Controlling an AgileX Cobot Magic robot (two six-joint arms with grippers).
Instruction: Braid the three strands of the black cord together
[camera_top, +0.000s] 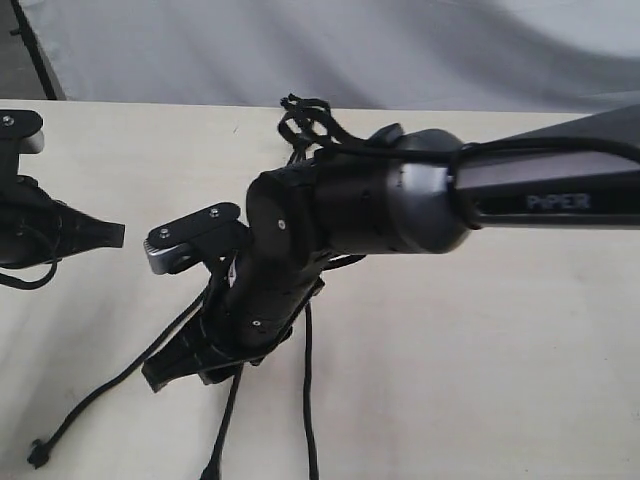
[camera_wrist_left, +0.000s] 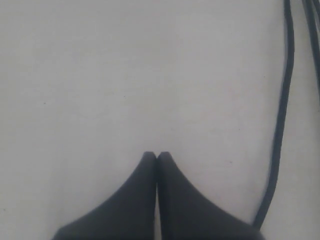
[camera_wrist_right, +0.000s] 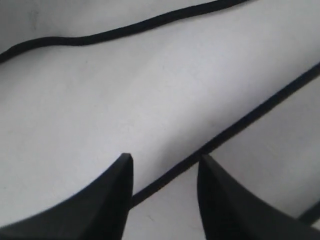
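The black cord's short loops (camera_top: 303, 116) lie at the far side of the table, and my right arm hides where the tails join. Three strands run toward the near edge: the left strand (camera_top: 95, 400) ends in a knot (camera_top: 38, 455), the middle strand (camera_top: 226, 420) and the right strand (camera_top: 308, 400) lie beside it. My right gripper (camera_top: 175, 373) reaches across the middle and stands open low over the table. One strand (camera_wrist_right: 240, 122) runs slantwise through the gap of the right gripper (camera_wrist_right: 166, 159), touching neither pad. My left gripper (camera_top: 118, 233) (camera_wrist_left: 157, 155) is shut on nothing, away from the strands.
The right arm's thick body (camera_top: 380, 205) and a grey camera mount (camera_top: 185, 240) cover the upper strands. Another strand (camera_wrist_right: 125, 30) crosses beyond the right fingers. A strand (camera_wrist_left: 280, 125) runs along one side of the left wrist view. A grey wall (camera_top: 330, 45) backs the pale table (camera_top: 500, 350).
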